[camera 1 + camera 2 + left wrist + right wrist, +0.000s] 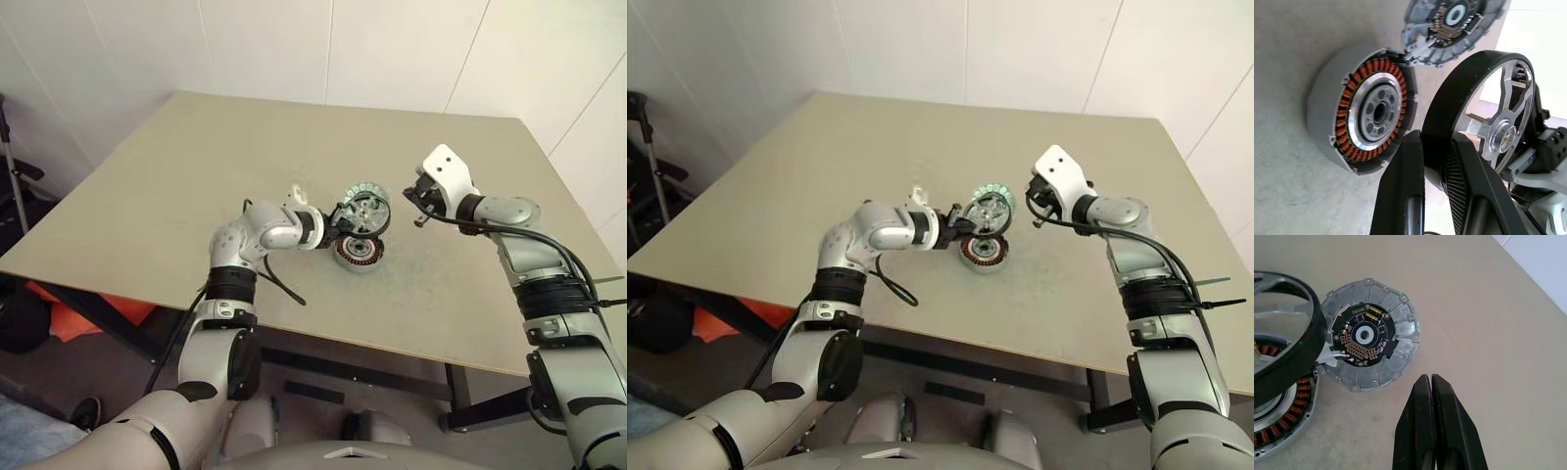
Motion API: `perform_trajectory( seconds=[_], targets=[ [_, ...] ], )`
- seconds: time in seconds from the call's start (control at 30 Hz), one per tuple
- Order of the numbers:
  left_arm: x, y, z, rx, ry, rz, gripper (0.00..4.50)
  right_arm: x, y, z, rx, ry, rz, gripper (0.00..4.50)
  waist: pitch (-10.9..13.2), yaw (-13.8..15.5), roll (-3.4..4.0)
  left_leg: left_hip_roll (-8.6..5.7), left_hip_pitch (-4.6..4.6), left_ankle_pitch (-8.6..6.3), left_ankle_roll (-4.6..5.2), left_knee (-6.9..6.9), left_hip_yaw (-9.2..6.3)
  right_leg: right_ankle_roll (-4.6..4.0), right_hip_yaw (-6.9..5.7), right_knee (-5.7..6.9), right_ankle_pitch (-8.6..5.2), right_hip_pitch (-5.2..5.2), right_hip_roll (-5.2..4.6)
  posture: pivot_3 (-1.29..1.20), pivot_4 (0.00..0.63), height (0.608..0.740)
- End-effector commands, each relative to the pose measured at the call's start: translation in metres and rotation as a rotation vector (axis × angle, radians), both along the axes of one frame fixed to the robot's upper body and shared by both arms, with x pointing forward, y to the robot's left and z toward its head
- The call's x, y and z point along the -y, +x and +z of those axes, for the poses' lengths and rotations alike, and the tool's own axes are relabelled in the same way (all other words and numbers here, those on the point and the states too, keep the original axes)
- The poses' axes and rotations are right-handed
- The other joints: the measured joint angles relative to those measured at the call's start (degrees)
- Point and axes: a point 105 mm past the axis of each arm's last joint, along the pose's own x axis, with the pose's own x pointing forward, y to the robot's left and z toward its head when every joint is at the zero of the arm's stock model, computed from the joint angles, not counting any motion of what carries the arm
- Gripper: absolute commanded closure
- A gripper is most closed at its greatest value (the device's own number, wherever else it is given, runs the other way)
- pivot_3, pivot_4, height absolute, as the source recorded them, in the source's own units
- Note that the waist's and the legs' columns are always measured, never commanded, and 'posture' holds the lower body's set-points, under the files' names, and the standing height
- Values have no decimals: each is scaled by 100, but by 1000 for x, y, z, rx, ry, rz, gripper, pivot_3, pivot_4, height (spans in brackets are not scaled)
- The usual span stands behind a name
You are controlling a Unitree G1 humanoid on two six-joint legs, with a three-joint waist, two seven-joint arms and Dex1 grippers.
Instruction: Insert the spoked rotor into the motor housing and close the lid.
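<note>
My left gripper (338,221) is shut on the dark rim of the spoked rotor (1492,127), a silver wheel held tilted on edge just above the table. Right below and beside it the motor housing (1364,122) lies on the table (176,196), its copper windings and silver centre facing up. The lid (1370,335), a grey segmented disc with a dark round board in its middle, lies on the table just beyond the housing, touching it or nearly so. My right gripper (1430,382) is shut and empty, hovering to the right of the lid.
The three parts sit near the middle of the tan table, closer to its front edge (392,343). White walls stand behind. Under the table's left side are an orange object (69,318) and dark gear.
</note>
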Motion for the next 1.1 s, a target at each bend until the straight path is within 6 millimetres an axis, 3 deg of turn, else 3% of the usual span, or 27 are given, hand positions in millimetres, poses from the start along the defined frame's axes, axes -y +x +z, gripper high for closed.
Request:
perform_trajectory(
  seconds=[0.03, 0.57, 1.1],
  targets=[
    [16, -2, 0, 9, -33, -20, 4207, 3, 0, 22, 74, 13, -1, 4500, 0, 0, 0, 0, -2, 0, 0, -1, -1, 10, 0, -7, 6, 1, 0, 0, 0, 740],
    [22, -16, 5, 81, 1, -110, 4207, 3, 0, 20, 77, 4, -3, 4500, -1, -1, 1, -2, -5, -3, 6, -2, -1, -39, 1, -17, 22, 6, -1, 0, 0, 740],
    [19, -20, -10, 39, 56, -103, 4207, 1, 0, 18, 78, 7, 0, 4500, -1, -1, 1, -2, -4, -3, 6, -2, -1, -33, 1, -18, 18, 7, -1, 0, 0, 740]
  ],
)
